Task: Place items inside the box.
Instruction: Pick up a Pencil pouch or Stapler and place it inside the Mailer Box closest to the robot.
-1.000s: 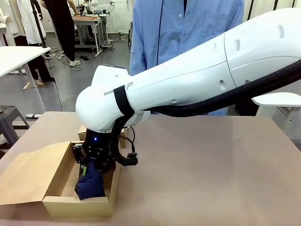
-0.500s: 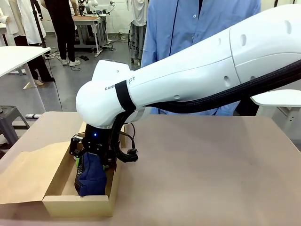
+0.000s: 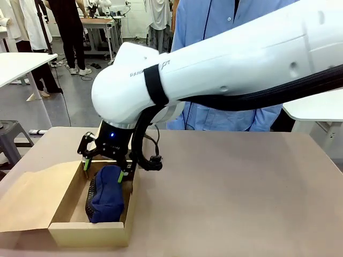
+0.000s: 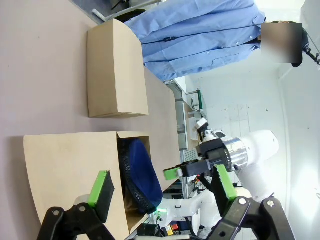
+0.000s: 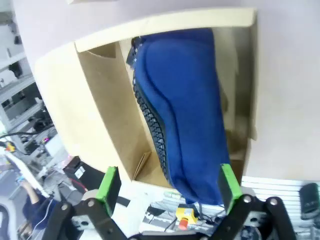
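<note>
We've got the pouch (image 3: 107, 194) in the box (image 3: 88, 234), near-left tabletop corner. Right gripper (image 3: 105, 171) jaws wide over it, left gripper (image 4: 162, 186) jaws wide too. Other items probably still to go.

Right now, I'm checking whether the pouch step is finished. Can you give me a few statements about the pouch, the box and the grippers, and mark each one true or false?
1. The pouch lies inside the box. True.
2. The right gripper is shut on the pouch. False: its jaws stand open just above the pouch and grip nothing.
3. The left gripper holds a stapler. False: it is open, with nothing between its pads.
4. A person in a blue shirt stands at the far side of the table. True.
</note>
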{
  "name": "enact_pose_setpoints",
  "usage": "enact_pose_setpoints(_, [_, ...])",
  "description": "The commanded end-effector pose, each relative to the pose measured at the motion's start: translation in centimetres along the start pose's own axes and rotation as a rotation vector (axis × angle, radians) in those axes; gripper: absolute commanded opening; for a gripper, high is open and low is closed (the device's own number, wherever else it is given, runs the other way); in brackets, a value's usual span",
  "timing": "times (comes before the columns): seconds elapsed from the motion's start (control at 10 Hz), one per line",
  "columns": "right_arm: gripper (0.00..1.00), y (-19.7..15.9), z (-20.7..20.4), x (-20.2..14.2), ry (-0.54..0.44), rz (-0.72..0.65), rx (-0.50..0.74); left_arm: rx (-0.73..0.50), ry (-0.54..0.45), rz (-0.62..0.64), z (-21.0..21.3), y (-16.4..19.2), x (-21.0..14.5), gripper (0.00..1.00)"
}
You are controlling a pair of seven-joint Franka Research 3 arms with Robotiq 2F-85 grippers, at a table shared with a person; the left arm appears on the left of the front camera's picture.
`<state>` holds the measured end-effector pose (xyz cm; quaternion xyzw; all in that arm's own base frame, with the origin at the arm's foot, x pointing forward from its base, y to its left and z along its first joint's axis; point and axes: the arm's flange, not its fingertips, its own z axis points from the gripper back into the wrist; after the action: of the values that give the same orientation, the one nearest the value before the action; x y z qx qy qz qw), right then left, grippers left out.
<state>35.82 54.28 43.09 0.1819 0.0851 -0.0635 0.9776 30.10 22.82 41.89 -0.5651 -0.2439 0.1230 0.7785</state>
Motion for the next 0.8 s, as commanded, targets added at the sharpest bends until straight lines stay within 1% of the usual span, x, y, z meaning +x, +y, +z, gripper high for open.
enact_pose_setpoints(0.0, [1.00,-4.8,3.7,-1.1,-0.043,-0.031,0.008,-0.022,-0.010,-0.019,0.0,0.0,-0.1,1.00])
enact_pose_setpoints(0.1, [1.00,-6.7,5.4,-1.5,-0.002,-0.017,-0.016,-0.022,-0.010,-0.019,0.0,0.0,-0.1,1.00])
enact_pose_setpoints(0.2, [1.00,-8.6,6.9,-2.2,0.109,0.026,-0.066,-0.022,-0.010,-0.019,0.0,0.0,-0.1,1.00])
enact_pose_setpoints(0.3, [1.00,-10.2,7.4,-2.6,0.170,0.012,-0.179,-0.022,-0.010,-0.019,0.0,0.0,-0.1,1.00])
enact_pose_setpoints(0.4, [1.00,-5.5,5.8,-1.0,0.010,-0.021,-0.034,-0.022,-0.010,-0.019,0.0,0.0,-0.1,1.00])
enact_pose_setpoints(0.6, [1.00,-5.5,5.8,-1.0,0.010,-0.021,-0.034,-0.022,-0.010,-0.019,0.0,0.0,-0.1,1.00])
enact_pose_setpoints(0.7, [1.00,-7.4,6.8,-1.7,0.067,-0.009,-0.074,-0.022,-0.010,-0.019,0.0,0.0,-0.1,1.00])
